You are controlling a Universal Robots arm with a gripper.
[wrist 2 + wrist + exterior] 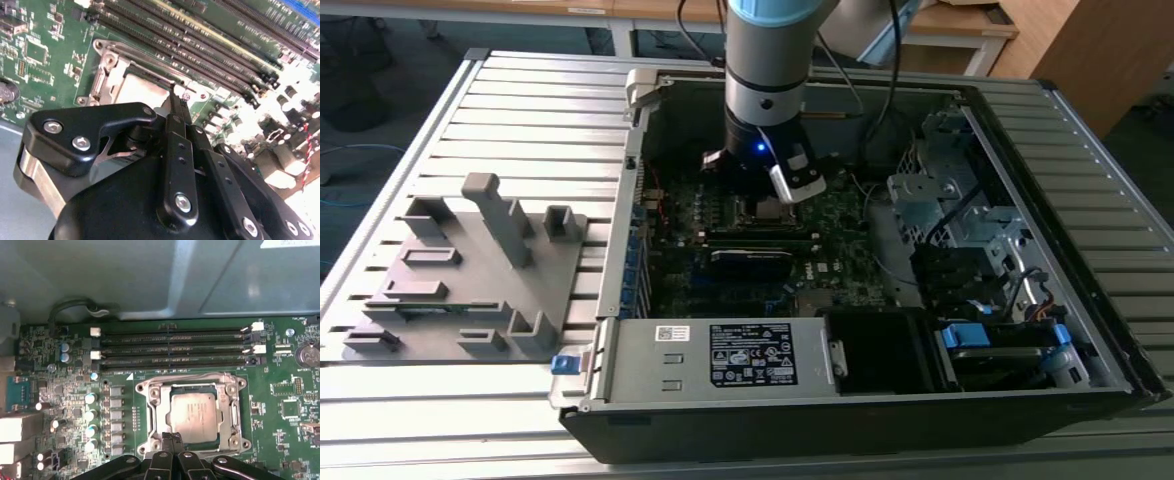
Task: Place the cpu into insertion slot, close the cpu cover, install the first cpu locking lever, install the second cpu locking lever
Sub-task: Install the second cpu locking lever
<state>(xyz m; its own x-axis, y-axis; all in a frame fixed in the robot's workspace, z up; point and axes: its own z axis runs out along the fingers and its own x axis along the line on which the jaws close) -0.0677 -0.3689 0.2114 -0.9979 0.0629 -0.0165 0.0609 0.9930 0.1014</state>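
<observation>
Where cpu cover (192, 415) frames it, cpu (194, 412) shows pale silvery.

slatted table (520, 90), PC case (854, 400), grey fixture (467, 290)

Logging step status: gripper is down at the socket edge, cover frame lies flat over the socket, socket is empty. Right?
Not empty. The first wrist view shows the cpu seated inside the cut-out of the cpu cover. The rest holds: the cover lies flat and the gripper is down at its edge.
</observation>
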